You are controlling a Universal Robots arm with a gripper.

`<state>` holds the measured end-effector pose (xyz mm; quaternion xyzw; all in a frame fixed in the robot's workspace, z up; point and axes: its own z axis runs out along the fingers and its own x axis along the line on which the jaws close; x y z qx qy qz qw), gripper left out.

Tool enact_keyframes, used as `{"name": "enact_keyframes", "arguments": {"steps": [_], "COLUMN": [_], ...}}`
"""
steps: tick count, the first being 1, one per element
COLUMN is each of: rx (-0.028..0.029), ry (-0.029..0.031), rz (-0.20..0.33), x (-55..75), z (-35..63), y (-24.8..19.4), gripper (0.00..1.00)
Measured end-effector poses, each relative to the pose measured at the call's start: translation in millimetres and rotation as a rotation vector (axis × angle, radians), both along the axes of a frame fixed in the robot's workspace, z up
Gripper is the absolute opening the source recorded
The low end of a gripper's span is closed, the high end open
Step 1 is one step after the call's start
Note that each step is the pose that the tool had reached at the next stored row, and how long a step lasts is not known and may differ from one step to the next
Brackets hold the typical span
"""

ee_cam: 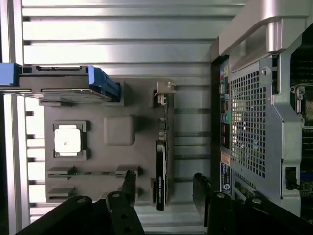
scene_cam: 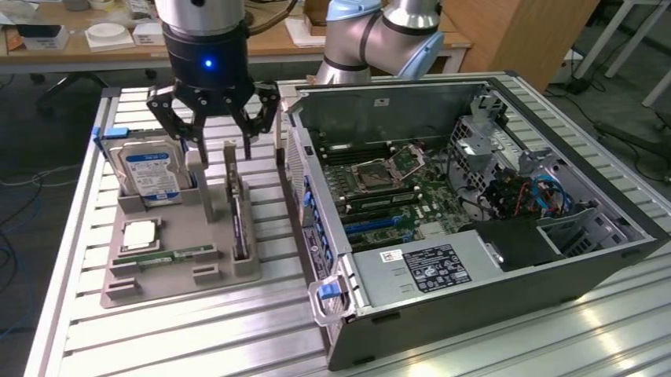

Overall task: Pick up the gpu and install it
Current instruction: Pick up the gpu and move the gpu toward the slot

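Note:
The gpu [scene_cam: 239,229] stands on edge in a slot at the right side of the grey holder tray [scene_cam: 178,276]. In the wrist view the gpu [ee_cam: 161,164] appears as a thin dark card seen edge-on, with its silver bracket at one end. My gripper [scene_cam: 218,144] hangs open above the tray's right side, higher than the card and not touching it. Seen from the wrist, the gripper [ee_cam: 164,182] has one black finger on each side of the card's line, with nothing between the fingers.
A silver hard drive [scene_cam: 147,173] with a blue-white label stands at the tray's back left, and a square CPU chip [scene_cam: 140,234] lies in front of it. The open computer case [scene_cam: 587,243] with its motherboard [scene_cam: 388,188] lies close to the tray's right, on the slatted aluminium table [scene_cam: 188,338].

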<state>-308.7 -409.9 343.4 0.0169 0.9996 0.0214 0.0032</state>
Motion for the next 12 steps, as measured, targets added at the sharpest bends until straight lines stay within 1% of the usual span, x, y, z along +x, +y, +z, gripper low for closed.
{"name": "enact_keyframes", "arguments": {"steps": [7,12], "rx": [0.0000,0.0001], "ry": [-0.0091,-0.0183], "rz": [0.000,0.000], "x": [0.0,0.1], "z": [-11.4,-18.3], "y": [-1.3,-1.4], "gripper": [0.59,0.59]}}
